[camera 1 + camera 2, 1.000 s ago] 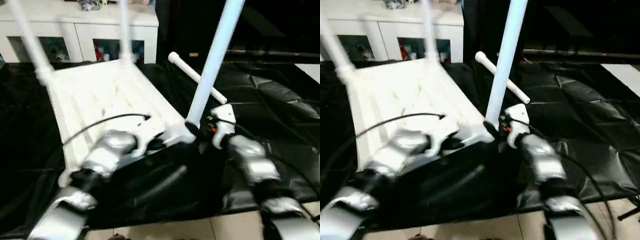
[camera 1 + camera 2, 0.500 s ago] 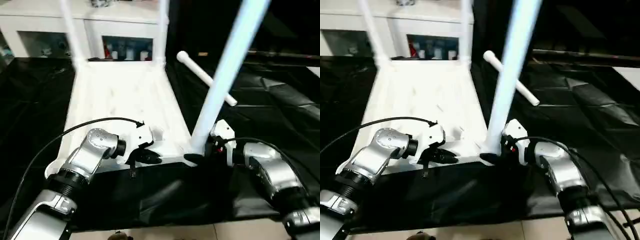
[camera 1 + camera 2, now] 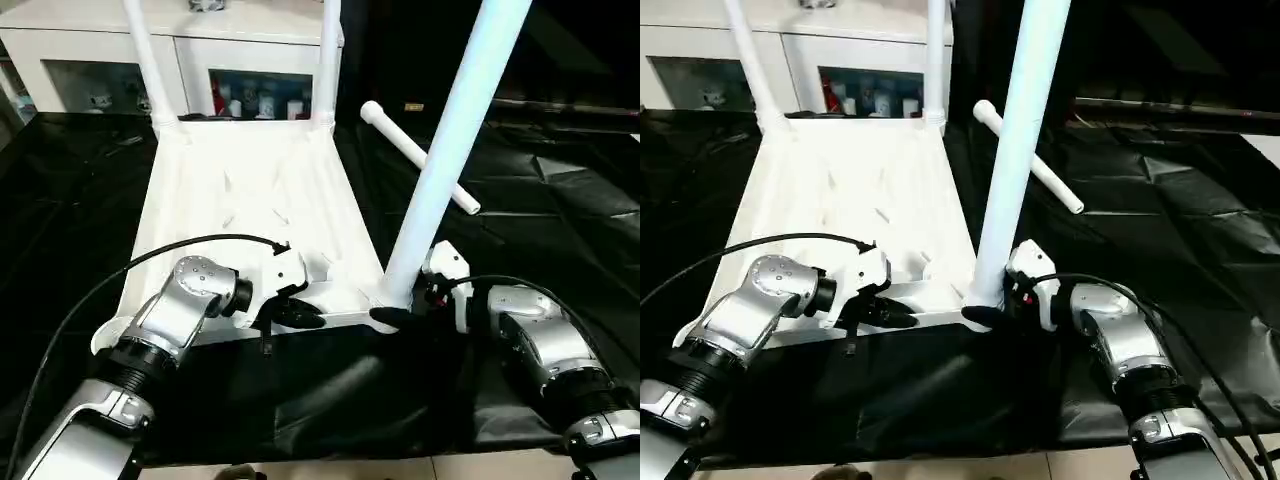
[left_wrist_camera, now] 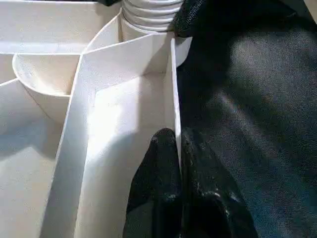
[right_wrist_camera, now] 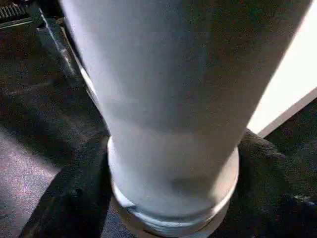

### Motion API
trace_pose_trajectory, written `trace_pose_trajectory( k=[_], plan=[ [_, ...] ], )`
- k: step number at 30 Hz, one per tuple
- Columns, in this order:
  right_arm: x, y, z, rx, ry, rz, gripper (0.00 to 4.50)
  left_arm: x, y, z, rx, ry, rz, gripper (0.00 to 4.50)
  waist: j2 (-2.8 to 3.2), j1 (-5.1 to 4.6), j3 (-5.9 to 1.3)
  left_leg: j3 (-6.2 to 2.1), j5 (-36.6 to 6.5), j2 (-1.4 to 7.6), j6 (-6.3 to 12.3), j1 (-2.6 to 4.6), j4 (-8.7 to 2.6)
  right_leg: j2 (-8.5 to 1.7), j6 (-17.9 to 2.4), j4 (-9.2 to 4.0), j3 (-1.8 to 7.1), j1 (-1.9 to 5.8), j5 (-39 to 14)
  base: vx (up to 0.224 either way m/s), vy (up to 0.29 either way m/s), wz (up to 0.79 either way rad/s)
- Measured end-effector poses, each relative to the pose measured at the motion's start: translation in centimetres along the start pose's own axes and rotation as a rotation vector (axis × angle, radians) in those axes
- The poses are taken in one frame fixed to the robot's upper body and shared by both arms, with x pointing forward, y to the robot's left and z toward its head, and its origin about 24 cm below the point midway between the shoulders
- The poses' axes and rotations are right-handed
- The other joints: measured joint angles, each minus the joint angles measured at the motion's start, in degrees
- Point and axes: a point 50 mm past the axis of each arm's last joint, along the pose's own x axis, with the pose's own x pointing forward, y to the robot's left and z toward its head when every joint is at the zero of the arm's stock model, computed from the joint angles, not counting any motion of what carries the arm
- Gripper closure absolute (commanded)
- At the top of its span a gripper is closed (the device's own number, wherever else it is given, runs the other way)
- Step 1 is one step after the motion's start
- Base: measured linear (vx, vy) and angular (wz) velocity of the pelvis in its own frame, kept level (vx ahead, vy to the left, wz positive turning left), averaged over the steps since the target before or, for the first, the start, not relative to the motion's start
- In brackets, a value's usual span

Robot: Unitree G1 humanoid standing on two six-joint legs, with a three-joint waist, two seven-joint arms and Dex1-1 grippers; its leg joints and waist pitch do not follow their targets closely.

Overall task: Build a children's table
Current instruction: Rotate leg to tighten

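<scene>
The white tabletop (image 3: 250,190) lies upside down on black cloth. Two legs (image 3: 150,60) (image 3: 327,60) stand in its far corner sockets. A third leg (image 3: 450,140) stands tilted in the near right socket. My right gripper (image 3: 400,315) is shut around the base of that leg (image 5: 163,124), with dark fingers (image 5: 74,198) on either side. My left gripper (image 3: 300,318) is shut on the tabletop's near rim (image 4: 173,89), with fingers (image 4: 158,173) pinching the thin wall. A loose leg (image 3: 420,158) lies on the cloth behind the right arm.
A white glass-fronted cabinet (image 3: 250,60) stands just beyond the tabletop's far edge. Black cloth (image 3: 560,200) covers the ground all round, wrinkled on the right. A strip of pale floor tile (image 3: 400,470) shows at the near edge.
The camera has swung and steadied, so the whole picture has shifted. My right gripper's fingers have drawn in around the base of the near right leg. The left gripper still holds the rim.
</scene>
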Motion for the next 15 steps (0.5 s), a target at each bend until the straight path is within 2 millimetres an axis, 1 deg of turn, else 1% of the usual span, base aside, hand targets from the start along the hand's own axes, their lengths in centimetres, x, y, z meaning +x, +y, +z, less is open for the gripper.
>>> trace_pose_trajectory(
  k=[5,11,13,15],
  plan=[
    [0.0,0.0,0.0,0.003,-0.003,0.006,1.71,0.0,0.0,0.0,0.001,0.000,0.001,4.50,-0.08,-0.02,0.04,0.00,0.00,0.00,0.00,0.00,0.00,0.00,0.01,-0.01,0.00,0.00,0.00,0.000,0.000,0.00],
    [0.1,0.0,0.0,0.017,-0.012,-0.001,1.75,-0.1,0.0,0.0,0.000,-0.002,0.004,4.50,-0.11,-0.07,0.06,0.00,0.00,0.00,0.00,0.00,0.00,0.00,0.01,-0.01,0.00,-0.01,-0.01,0.000,0.000,0.00],
    [0.6,-0.1,-0.1,0.059,-0.035,-0.048,1.76,-0.1,0.2,0.0,-0.008,-0.002,0.036,4.50,-0.17,-0.17,0.06,0.00,0.00,0.00,-0.01,0.02,0.00,0.00,0.01,0.01,0.00,-0.04,-0.01,0.000,0.000,0.00],
    [1.2,-0.6,-0.1,0.097,-0.056,-0.127,1.76,0.2,0.6,0.1,-0.013,-0.006,0.086,4.50,-0.16,-0.64,0.06,0.00,0.02,-0.01,-0.03,0.00,0.00,0.00,0.01,-0.05,0.01,-0.11,-0.01,0.000,0.000,0.00]
  ],
)
